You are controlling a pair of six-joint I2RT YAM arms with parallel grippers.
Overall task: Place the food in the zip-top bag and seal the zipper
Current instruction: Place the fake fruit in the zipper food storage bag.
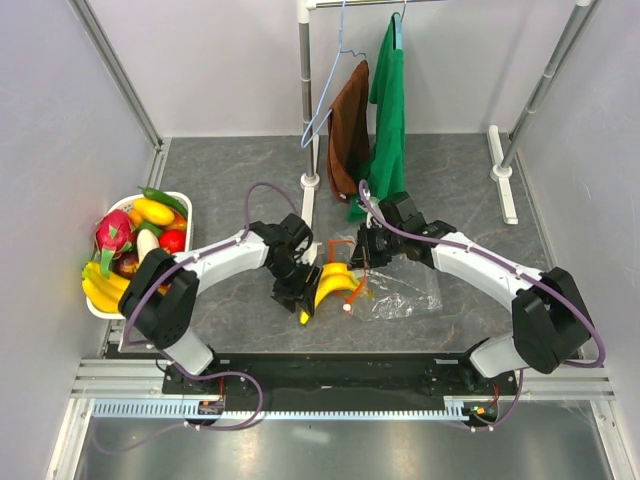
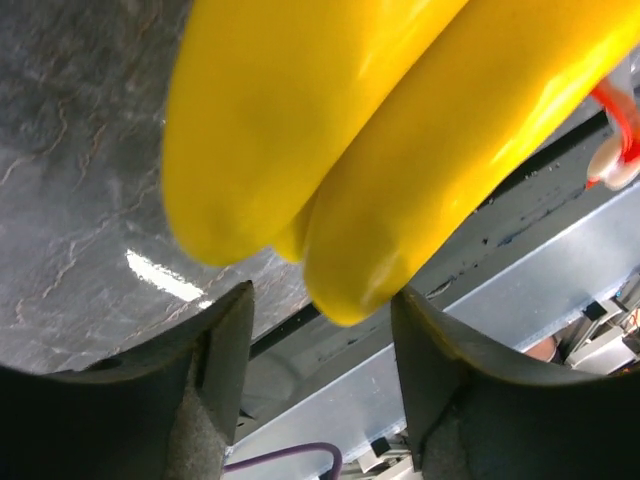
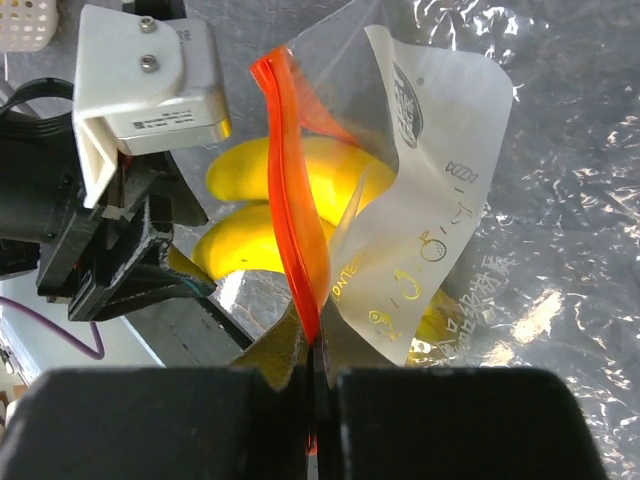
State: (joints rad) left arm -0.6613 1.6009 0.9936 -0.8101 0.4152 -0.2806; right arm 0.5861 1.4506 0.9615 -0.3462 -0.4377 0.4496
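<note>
A yellow banana bunch (image 1: 335, 281) lies at the open mouth of the clear zip-top bag (image 1: 405, 290); in the right wrist view some yellow shows through the plastic (image 3: 440, 312). My left gripper (image 1: 291, 287) is open, its jaws apart around the banana's tip (image 2: 340, 290) without pinching it. My right gripper (image 1: 366, 250) is shut on the red-orange zipper (image 3: 290, 190) and holds the bag's edge up. The white slider (image 1: 347, 308) hangs at the strip's near end. More food, red (image 1: 113, 232), yellow (image 1: 153, 210) and whitish (image 1: 147, 243) pieces, sits in a white basket (image 1: 108, 309) at the left.
A clothes rack pole (image 1: 308, 100) stands at the back middle with a brown cloth (image 1: 348, 130), a green cloth (image 1: 387, 110) and a wire hanger (image 1: 325, 95). A second rack foot (image 1: 502, 175) lies at the back right. The rail (image 1: 330, 385) runs along the near edge.
</note>
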